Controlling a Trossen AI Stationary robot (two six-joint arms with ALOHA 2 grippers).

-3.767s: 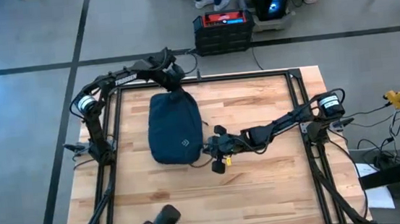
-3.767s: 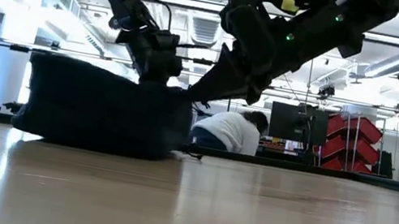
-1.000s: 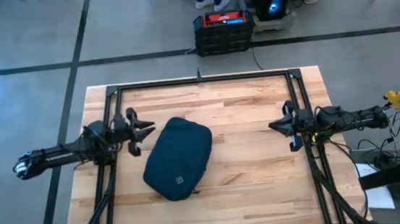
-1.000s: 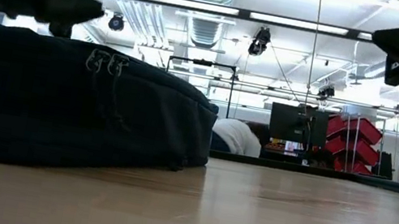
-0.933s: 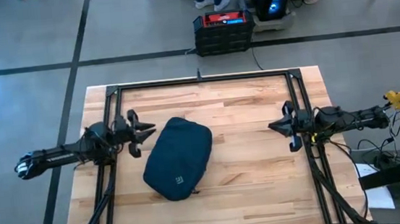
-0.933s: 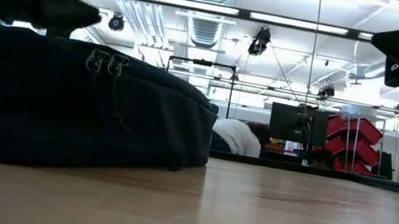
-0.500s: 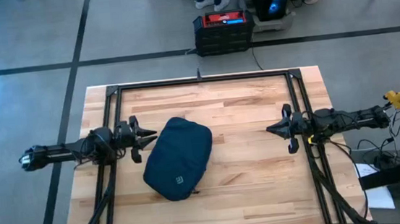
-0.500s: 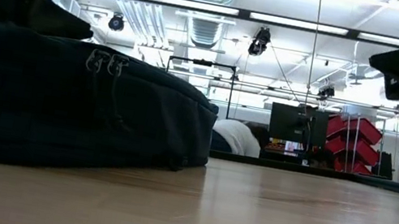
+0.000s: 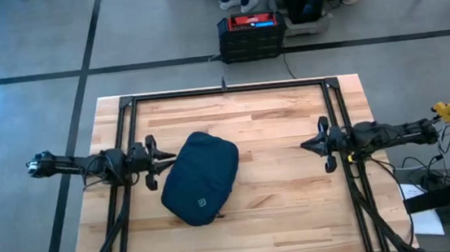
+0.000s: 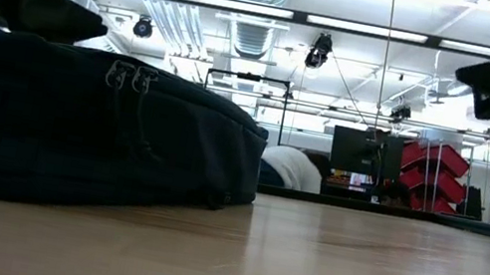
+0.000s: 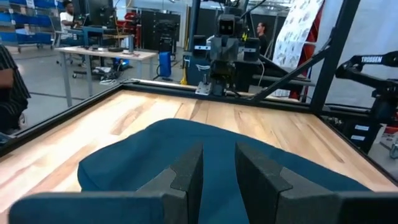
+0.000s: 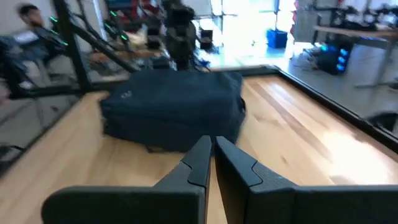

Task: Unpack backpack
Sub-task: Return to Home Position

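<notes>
The dark navy backpack [image 9: 200,177] lies flat on the wooden table, left of the middle, with its logo face up and its zip pulls [image 10: 126,76] on the side wall. My left gripper [image 9: 159,159] points level toward the table's right, just off the backpack's left side and a little above it. Its fingers [image 11: 186,171] stand slightly open with nothing between them. My right gripper [image 9: 308,145] hovers shut at the table's right side, pointing at the backpack [image 12: 174,109] from a distance.
A black frame rail [image 9: 222,91] runs around the tabletop. A black box with a red top [image 9: 251,27] stands on the floor beyond the far edge. Bare wood [image 9: 279,178] lies between the backpack and my right gripper. A person [image 10: 292,169] crouches behind the table.
My left gripper has swung a little toward the table's near edge and now points straight at the backpack's left side. My right gripper has tipped slightly downward. The backpack has stayed where it was.
</notes>
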